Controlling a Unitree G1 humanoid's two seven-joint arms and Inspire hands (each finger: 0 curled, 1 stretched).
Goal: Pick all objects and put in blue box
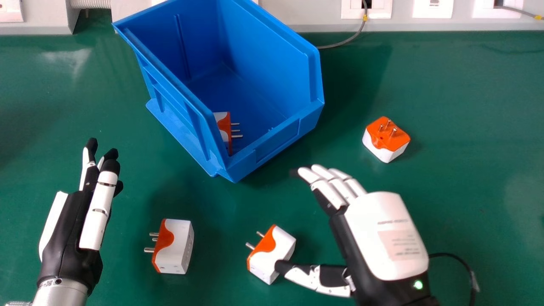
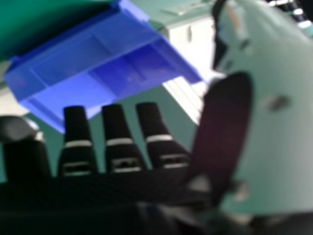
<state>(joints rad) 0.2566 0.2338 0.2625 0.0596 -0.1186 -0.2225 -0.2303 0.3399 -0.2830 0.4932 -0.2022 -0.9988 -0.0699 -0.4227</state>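
At least one orange-and-white plastic plug adapter (image 1: 223, 127) in blue plastic box (image 1: 276, 142), three adapters (image 1: 386, 139) (image 1: 176, 248) (image 1: 272, 253) left on green table (image 1: 467, 127), right hand (image 1: 384, 233) empty, thumb and fingers apart.

The hand (image 1: 66, 231) at the lower left of the frame has a black body with white panels, white finger segments and rounded black tips, above a silver forearm with a small square printed code beside a round screw; the hand (image 1: 384, 238) at the lower right wears a smooth white back cover with a pale printed label, a glowing green light near the wrist, and a white-and-black thumb (image 1: 314, 277).
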